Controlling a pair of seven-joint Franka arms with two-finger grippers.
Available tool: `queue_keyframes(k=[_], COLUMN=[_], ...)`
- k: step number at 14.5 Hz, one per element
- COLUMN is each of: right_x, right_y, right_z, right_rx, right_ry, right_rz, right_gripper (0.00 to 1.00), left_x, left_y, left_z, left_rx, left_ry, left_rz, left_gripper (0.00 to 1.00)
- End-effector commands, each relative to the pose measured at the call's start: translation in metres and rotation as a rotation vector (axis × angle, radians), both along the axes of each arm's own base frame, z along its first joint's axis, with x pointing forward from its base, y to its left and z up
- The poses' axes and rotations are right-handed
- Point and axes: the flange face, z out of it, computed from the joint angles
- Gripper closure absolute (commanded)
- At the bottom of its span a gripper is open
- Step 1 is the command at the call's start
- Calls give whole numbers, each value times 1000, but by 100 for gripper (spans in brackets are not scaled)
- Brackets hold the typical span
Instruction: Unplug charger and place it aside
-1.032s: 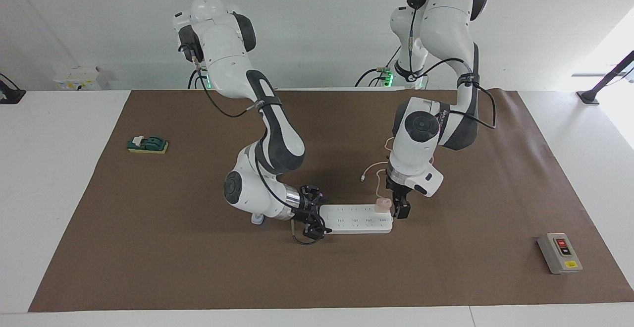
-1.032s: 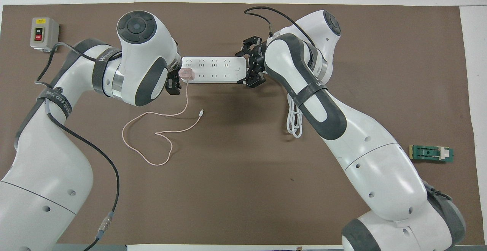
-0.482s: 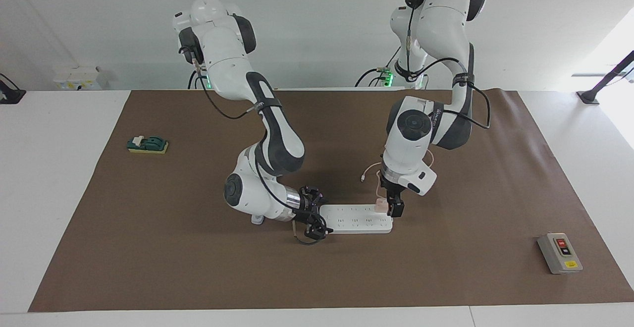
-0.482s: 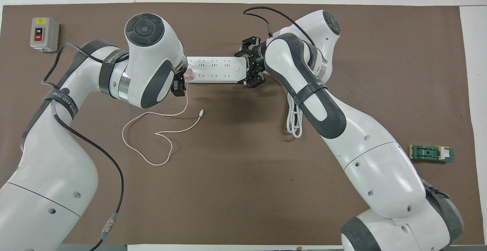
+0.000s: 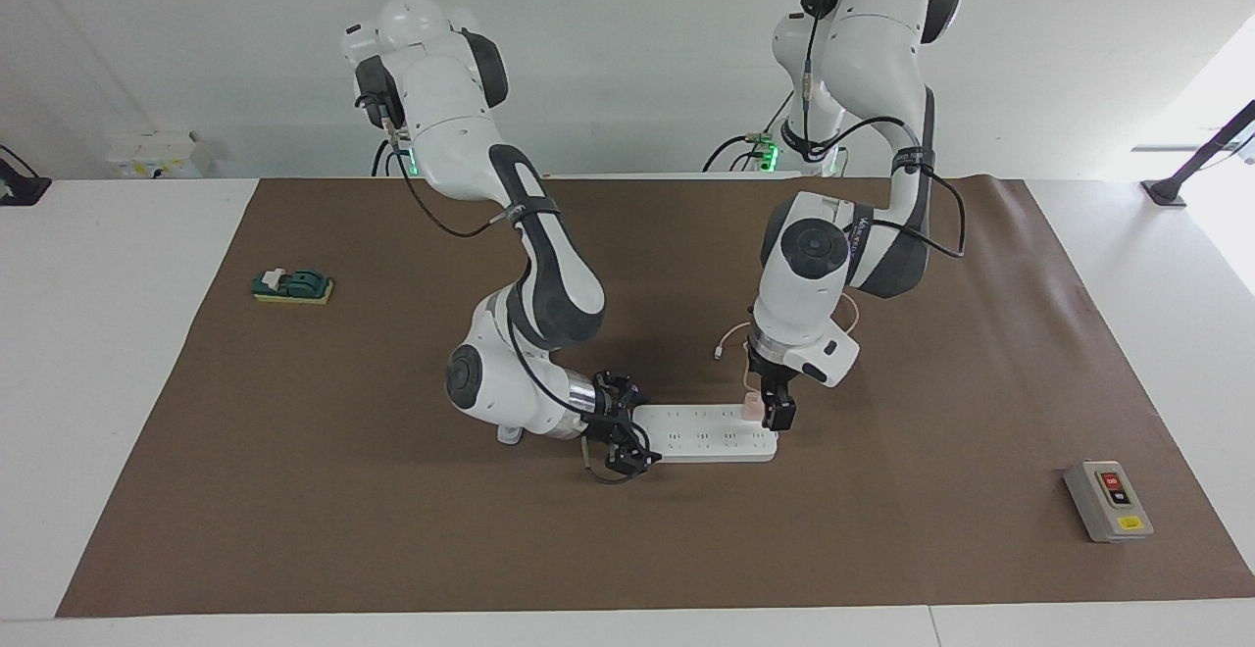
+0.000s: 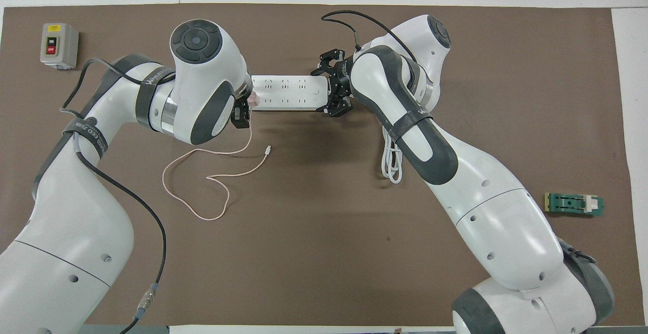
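Note:
The pale pink charger [image 5: 750,408] is plugged into the white power strip [image 5: 701,432] at its end toward the left arm. It barely shows in the overhead view [image 6: 254,100]. Its thin pink cable [image 6: 202,212] loops on the mat nearer to the robots. My left gripper [image 5: 770,414] is down at the charger, open, with a dark finger [image 6: 240,116] beside it. My right gripper [image 5: 623,446] is open around the strip's [image 6: 286,91] end toward the right arm, low on the mat.
The strip's thick white cord [image 6: 392,164] lies coiled under the right arm. A grey box with red and black buttons [image 5: 1108,500] sits at the left arm's end of the brown mat. A small green block [image 5: 291,285] lies at the right arm's end.
My left gripper has moved slightly closer to the charger, now partly covering it. The right gripper and the strip have stayed put.

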Motion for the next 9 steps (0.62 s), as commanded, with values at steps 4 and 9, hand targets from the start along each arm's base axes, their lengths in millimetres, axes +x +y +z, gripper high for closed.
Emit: queue_keyframes(k=[4, 9], right_x=[-5, -6], right_y=[12, 8], right_z=[-10, -18], right_rx=[2, -7], right_ry=[-20, -46], right_rz=[48, 31], right_gripper=[20, 39], left_x=[0, 0], left_y=[-7, -7], left_z=[-16, -17], left_rx=[13, 14], left_ry=[-16, -17], left_rz=[12, 4], left_gripper=[0, 5])
